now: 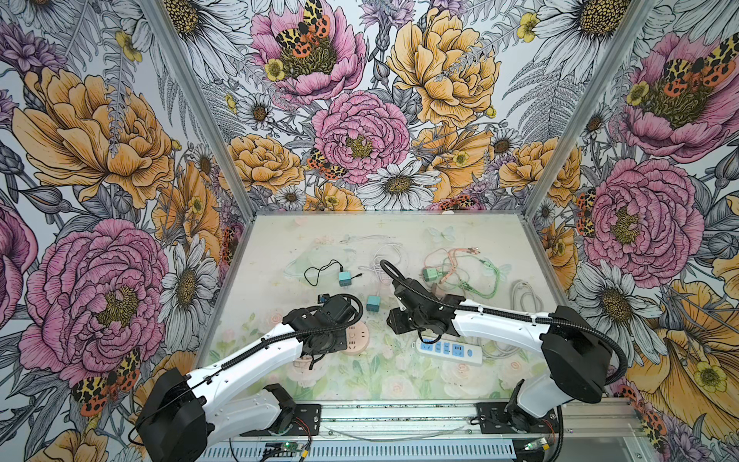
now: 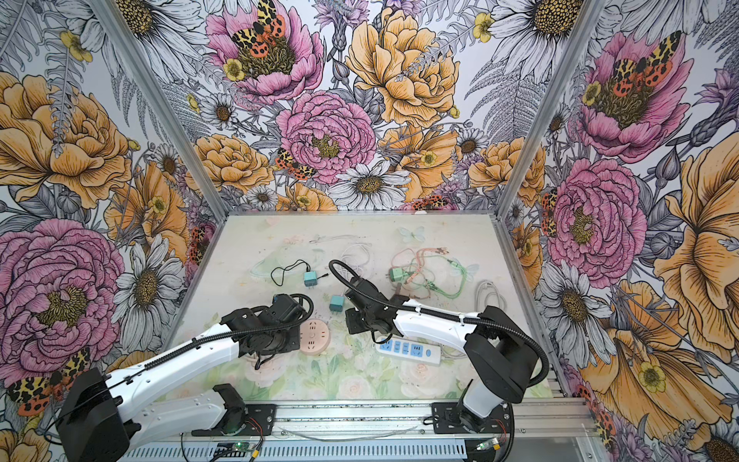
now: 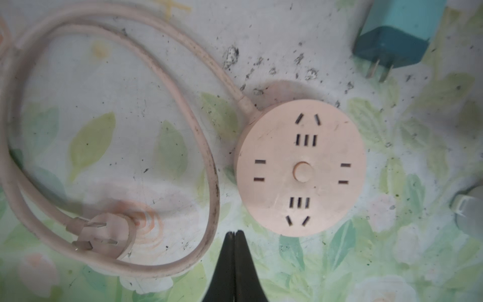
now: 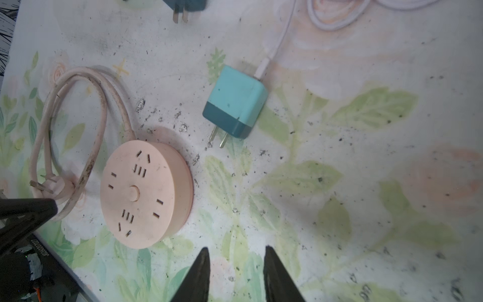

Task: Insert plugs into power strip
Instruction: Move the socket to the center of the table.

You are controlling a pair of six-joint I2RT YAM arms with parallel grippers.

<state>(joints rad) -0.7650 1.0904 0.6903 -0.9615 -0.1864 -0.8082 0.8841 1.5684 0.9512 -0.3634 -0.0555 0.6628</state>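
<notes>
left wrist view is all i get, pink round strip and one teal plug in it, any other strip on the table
Observer: Yes, a white strip with blue sockets lies to the right of the round strip.
Operator: where's the right gripper
Observer: The right gripper hangs open and empty, near the teal plug.
Operator: more plugs
Observer: A second teal plug and a green plug lie farther back.

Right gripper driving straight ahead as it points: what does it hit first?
Likely the teal plug, dead ahead of the right gripper, jaws open; if it tilts down, bare mat first. Depth unclear.
</notes>
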